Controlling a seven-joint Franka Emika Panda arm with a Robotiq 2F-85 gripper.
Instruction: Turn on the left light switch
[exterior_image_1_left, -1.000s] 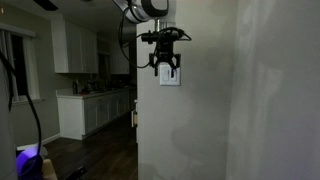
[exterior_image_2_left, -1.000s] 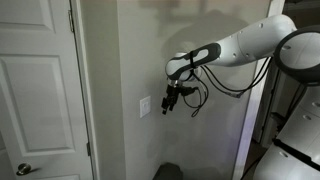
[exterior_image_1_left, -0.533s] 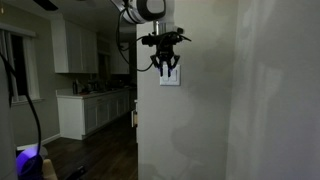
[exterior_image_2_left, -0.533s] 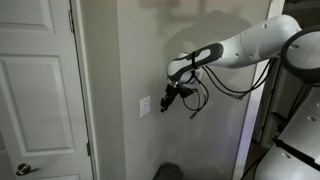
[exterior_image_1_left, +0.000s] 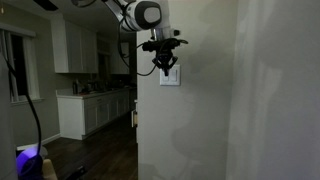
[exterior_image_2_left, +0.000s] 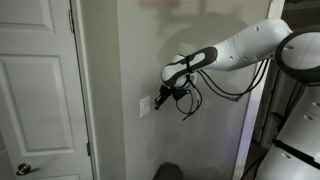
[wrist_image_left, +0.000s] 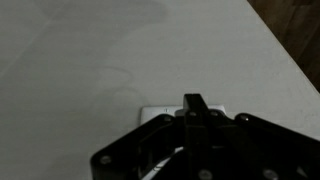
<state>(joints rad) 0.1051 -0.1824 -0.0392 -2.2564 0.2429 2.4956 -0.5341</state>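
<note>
A small white double switch plate sits on the pale wall in both exterior views. My gripper is shut, its fingers pressed together into one dark tip, with nothing held. That tip is just short of the plate's face. In the wrist view the shut gripper covers the middle of the plate, so only the plate's top edge and corners show. The left light switch is partly hidden behind the fingers, and the tip does not touch it.
A white panelled door with a knob stands beside the wall section. The wall's outer corner borders a dim kitchen with white cabinets and a counter. Cables loop under my wrist.
The jaws have closed from wide open to fully shut. The gripper has moved in closer to the switch plate.
</note>
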